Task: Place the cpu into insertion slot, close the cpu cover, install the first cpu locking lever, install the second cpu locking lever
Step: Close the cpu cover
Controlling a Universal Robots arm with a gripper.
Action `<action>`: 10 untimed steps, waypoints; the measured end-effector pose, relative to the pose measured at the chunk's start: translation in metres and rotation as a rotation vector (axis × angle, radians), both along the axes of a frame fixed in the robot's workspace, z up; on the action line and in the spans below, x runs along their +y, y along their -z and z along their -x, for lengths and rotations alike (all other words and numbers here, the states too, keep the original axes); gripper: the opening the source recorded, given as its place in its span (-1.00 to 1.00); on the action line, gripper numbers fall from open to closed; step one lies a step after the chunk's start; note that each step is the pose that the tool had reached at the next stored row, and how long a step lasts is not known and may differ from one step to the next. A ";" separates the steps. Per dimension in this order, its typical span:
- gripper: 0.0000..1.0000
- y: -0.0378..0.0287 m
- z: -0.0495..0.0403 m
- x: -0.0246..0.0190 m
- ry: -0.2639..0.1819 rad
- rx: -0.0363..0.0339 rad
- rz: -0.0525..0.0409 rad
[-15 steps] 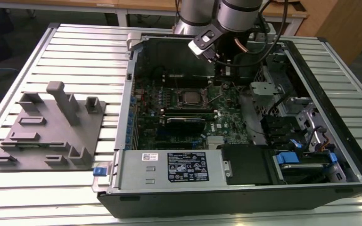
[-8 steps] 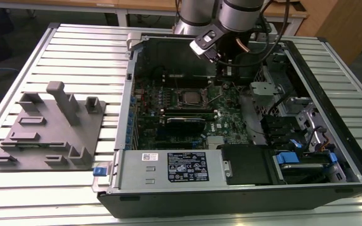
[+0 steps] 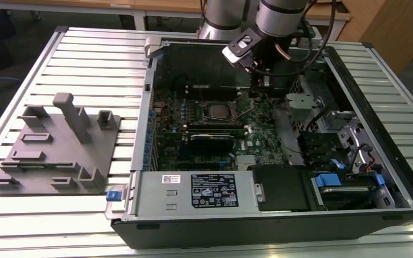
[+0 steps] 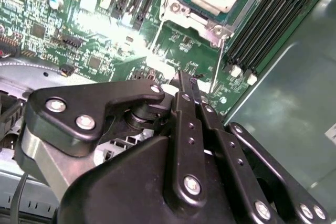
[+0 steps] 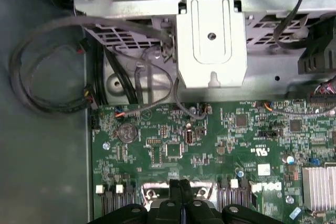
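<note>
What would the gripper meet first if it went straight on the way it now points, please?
Probably the green motherboard, just beside the insertion slot; depth is unclear, so this is a judgement.

Arm (image 3: 282, 16) stands at the far edge of the exterior view, its silver-grey link sloping down to the wrist (image 3: 244, 48), which is canted to one side. Below the wrist the gripper (image 3: 256, 91) hangs approx. vertical: black, slim, tips lowest.

In the second wrist view the two black fingers (image 4: 185, 114) run fwd side by side and meet at a narrow tip, w/ linkage bars (image 4: 247, 161) and bolt heads splayed out behind them. In the first wrist view the fingertips (image 5: 175, 188) sit pressed together w/ just a hairline seam btwn.

Tips look closed on each other, tho in the exterior view they're too small to judge.
</note>
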State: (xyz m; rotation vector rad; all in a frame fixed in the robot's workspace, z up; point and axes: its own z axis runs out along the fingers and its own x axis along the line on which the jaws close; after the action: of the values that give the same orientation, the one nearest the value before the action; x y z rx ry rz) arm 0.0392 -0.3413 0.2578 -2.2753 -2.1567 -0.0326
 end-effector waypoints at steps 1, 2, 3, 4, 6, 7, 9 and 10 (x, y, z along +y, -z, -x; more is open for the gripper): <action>-0.80 0.0000 -0.0017 0.0000 0.000 0.0000 0.0000; -0.80 0.0000 -0.0034 0.0000 0.000 0.0000 0.0001; -0.80 0.0000 -0.0051 0.0000 0.000 0.0000 0.0001; -0.80 0.0000 -0.0069 0.0000 0.000 0.0000 0.0001; -0.80 0.0001 -0.0104 0.0000 0.000 0.0000 0.0000; -0.80 0.0001 -0.0120 0.0000 0.000 0.0000 0.0000; -0.80 0.0002 -0.0146 0.0000 0.000 0.0000 0.0001; -0.80 0.0002 -0.0160 0.0000 0.000 0.0000 0.0000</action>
State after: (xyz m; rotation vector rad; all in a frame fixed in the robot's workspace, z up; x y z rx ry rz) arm 0.0553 -0.3413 0.2575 -2.2753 -2.1567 -0.0325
